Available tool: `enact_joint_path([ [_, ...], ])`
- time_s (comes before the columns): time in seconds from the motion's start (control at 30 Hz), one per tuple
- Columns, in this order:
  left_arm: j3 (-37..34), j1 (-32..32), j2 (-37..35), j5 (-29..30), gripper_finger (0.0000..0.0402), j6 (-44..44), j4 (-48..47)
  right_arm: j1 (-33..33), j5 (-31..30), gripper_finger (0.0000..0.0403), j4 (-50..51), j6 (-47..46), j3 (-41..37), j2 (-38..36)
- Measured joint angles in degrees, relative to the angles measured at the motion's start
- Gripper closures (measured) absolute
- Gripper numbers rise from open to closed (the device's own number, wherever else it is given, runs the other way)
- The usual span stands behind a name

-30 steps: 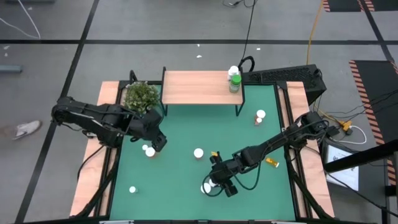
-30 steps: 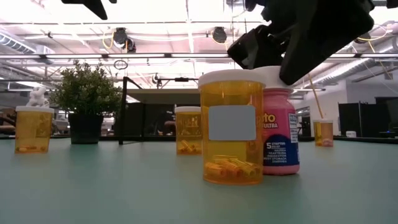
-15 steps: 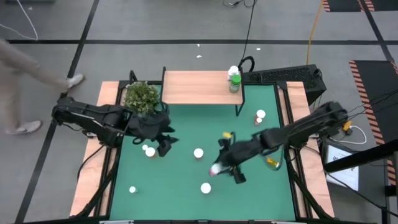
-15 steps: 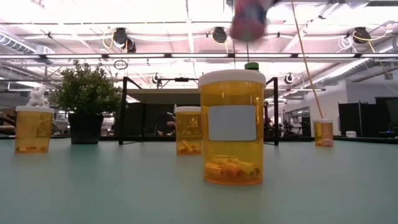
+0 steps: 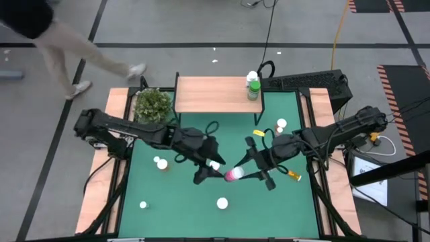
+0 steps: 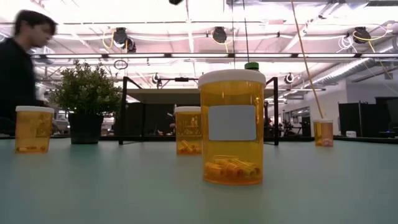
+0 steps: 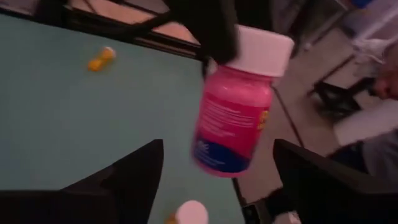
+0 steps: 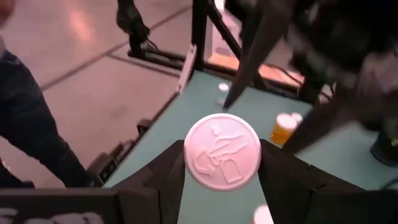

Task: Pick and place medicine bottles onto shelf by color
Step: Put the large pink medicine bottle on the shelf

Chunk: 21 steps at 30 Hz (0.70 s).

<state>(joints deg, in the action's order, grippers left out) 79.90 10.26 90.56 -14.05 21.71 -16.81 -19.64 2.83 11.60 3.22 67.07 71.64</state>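
Pink bottle (image 5: 232,175) carried centreward — sideways, right gripper (image 5: 247,173)

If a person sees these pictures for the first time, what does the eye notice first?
First, the pink bottle held above the mat's middle by the right end effector, with the open left end effector facing it closely. Next, the big orange bottle standing closest to the low camera. Then the shelf at the table's far edge, with a green-capped bottle at its right end.
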Motion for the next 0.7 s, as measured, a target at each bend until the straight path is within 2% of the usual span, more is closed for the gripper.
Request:
enact_joint_path([
  [0.13, 0.0, -0.1, 2.5, -5.6, 0.0089, 0.0, 4.2, -0.1, -0.9, 0.0233, -1.0, 0.5, 0.0, 0.0],
  [0.33, 0.0, -0.1, 3.9, -6.9, 0.0077, -0.2, 6.3, -0.1, -1.5, 0.0233, -4.1, 0.9, 0.0, 0.0],
  [0.47, 0.0, -0.1, 4.1, -6.9, 0.0114, -0.2, 7.0, -0.1, -1.3, 0.0232, -4.1, 1.1, 0.0, 0.0],
  [0.7, 0.0, -0.1, 4.1, -7.2, 0.0224, -1.7, 7.4, -0.1, -1.3, 0.0232, -4.0, 1.0, 0.0, 0.0],
])
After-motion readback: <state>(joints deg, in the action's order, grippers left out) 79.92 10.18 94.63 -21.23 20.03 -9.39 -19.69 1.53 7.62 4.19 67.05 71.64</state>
